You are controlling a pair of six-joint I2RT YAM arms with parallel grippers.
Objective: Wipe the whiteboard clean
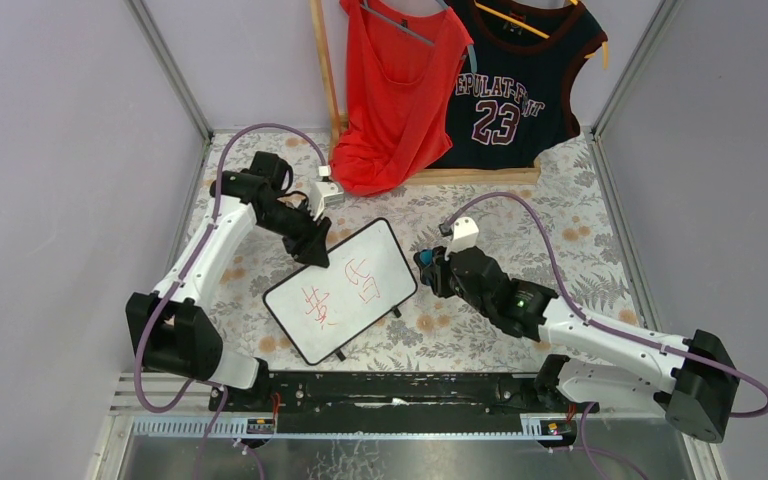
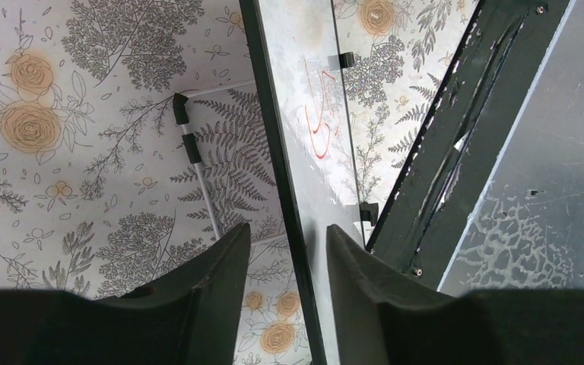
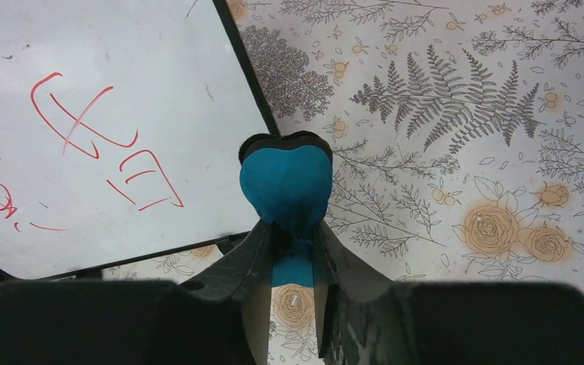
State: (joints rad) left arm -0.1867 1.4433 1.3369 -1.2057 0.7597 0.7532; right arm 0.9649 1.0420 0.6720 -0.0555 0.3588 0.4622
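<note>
The whiteboard [image 1: 360,262] lies at the table's middle, turned diagonally, with red handwritten characters [image 1: 345,290] on it. My left gripper [image 1: 312,246] is at the middle of its far left long edge, jaws apart on either side of the board's black edge [image 2: 274,152]; a gap shows beside one finger [image 2: 213,289]. My right gripper [image 1: 428,270] is shut on a blue eraser [image 3: 287,182] with a black felt face. It holds the eraser just off the whiteboard's right edge [image 3: 247,84], above the cloth. The red characters also show in the right wrist view [image 3: 91,129].
A thin white stand frame with black joints shows against the floral cloth beside the board. A red top [image 1: 395,90] and a black "23" jersey [image 1: 515,85] hang on a wooden rack at the back. A black rail [image 1: 390,388] runs along the near edge.
</note>
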